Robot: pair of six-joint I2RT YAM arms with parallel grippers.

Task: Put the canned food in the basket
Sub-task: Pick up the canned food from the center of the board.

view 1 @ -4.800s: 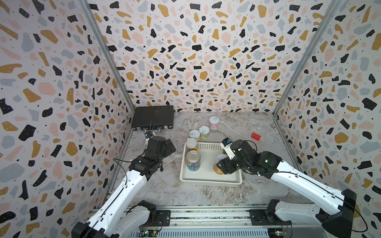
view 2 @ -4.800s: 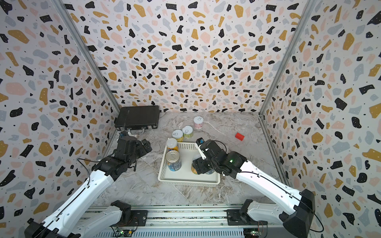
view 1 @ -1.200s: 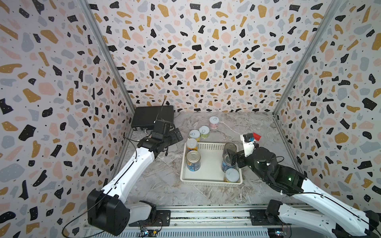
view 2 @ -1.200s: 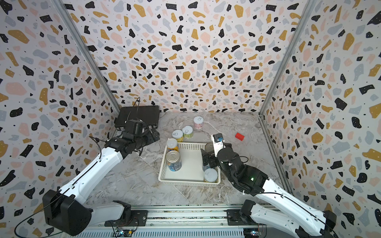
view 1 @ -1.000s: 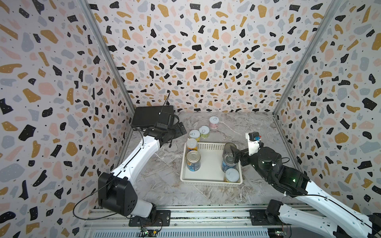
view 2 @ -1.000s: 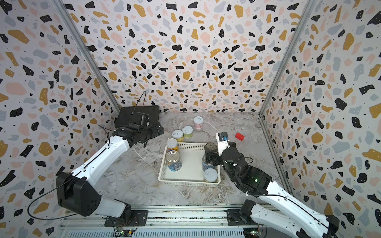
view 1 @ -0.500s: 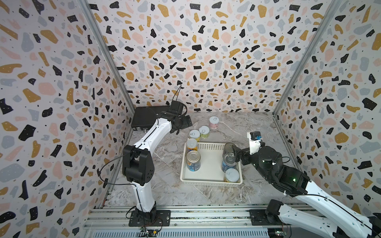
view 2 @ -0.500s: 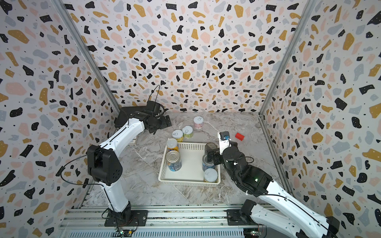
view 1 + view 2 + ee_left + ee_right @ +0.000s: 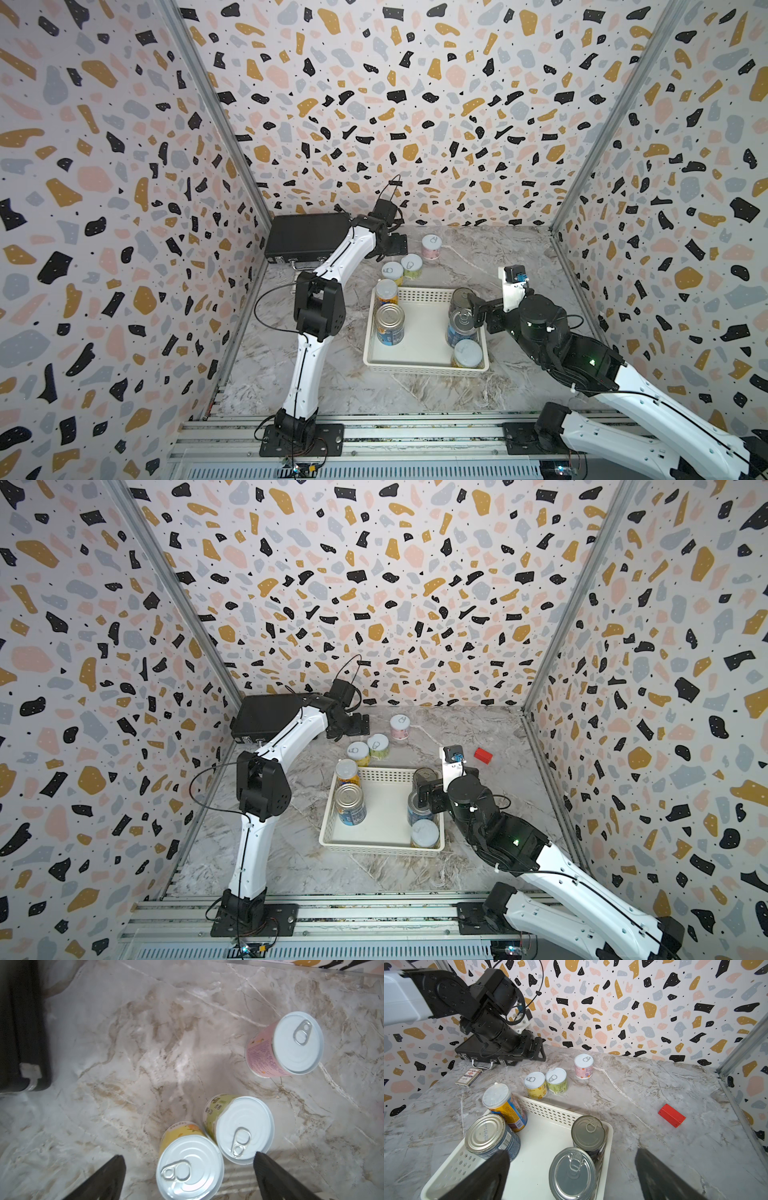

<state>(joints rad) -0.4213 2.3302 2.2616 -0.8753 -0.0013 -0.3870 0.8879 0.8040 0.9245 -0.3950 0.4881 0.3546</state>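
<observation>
Left gripper (image 9: 188, 1156) gapes near smooth cylindrical yellow can (image 9: 189, 1167), perhaps tin.

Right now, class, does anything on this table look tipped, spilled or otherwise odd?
Nothing is spilled or tipped. Only the orange-labelled can in the far-left corner of the basket seems to lean outward; camera distortion may explain it.

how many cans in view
8. On the table beyond the basket: pink can, green can, yellow can. At its far-left corner: orange can. Inside: blue can left; navy can, second blue can, white-topped can right.
</observation>
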